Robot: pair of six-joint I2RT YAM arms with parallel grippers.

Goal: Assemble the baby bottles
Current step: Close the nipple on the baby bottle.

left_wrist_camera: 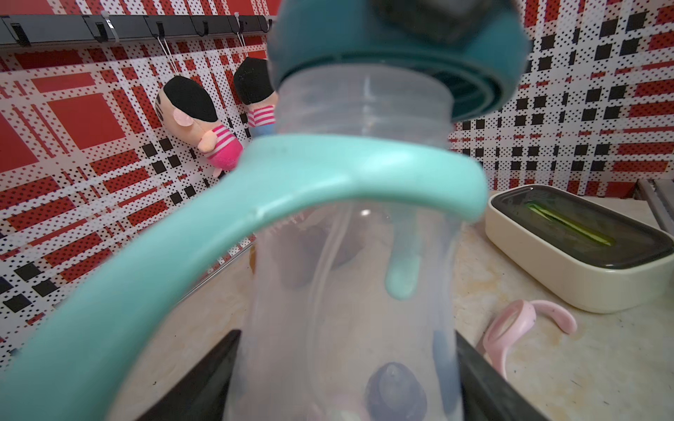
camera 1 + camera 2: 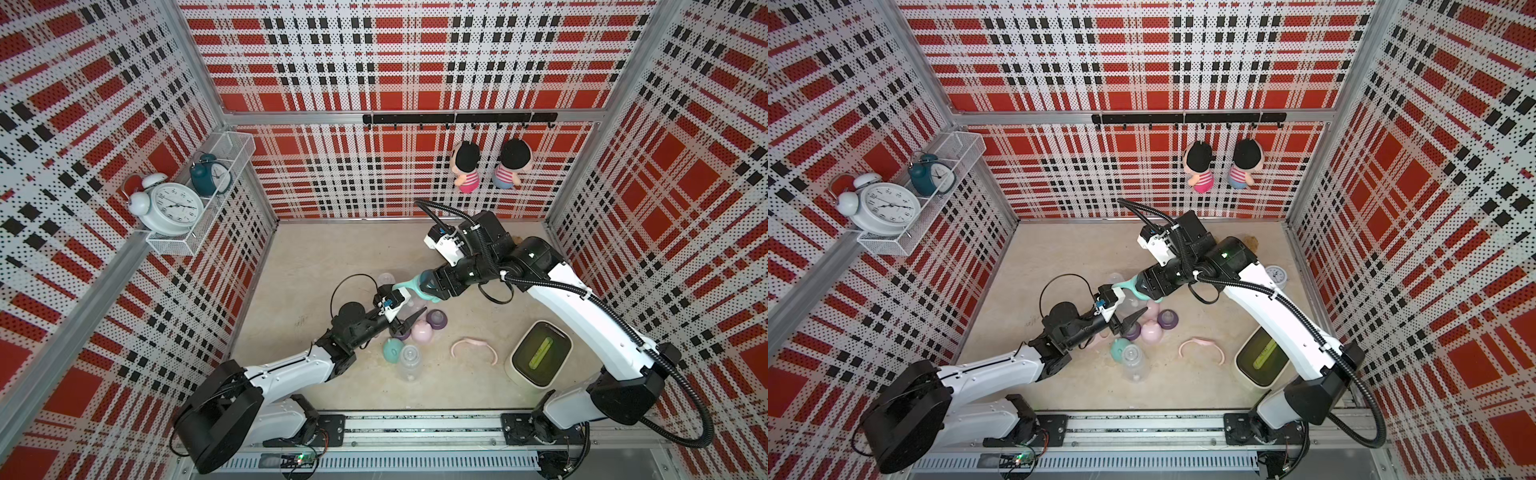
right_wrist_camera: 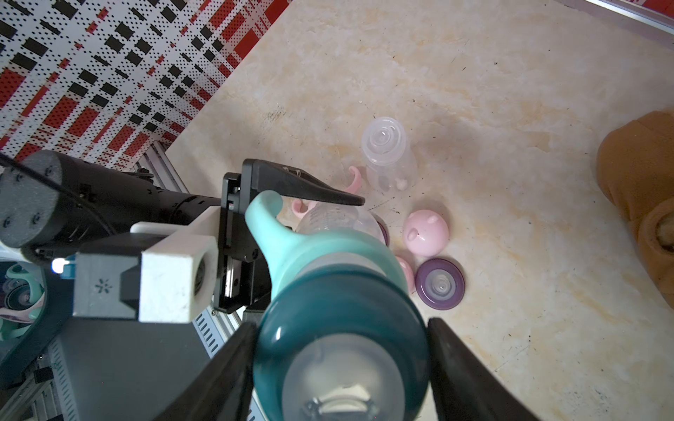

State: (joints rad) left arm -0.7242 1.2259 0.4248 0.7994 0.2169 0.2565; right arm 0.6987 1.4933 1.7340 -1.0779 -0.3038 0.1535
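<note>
You had the clear bottle (image 1: 350,291) held up off the desk (image 2: 316,257), well apart from the cream box (image 2: 540,353) and higher than it. Your left hand (image 1: 346,333) was clamped on the bottle's body. Your right hand (image 3: 341,322) was clamped on the teal collar (image 1: 321,40) at the neck, with the mint handle ring (image 1: 328,171) around the neck beside it. The collar looked tilted, 1 edge lifted. The step probably called for squaring it first, then turning gently against the left hand's grip. Forcing it risked cross-threading.
</note>
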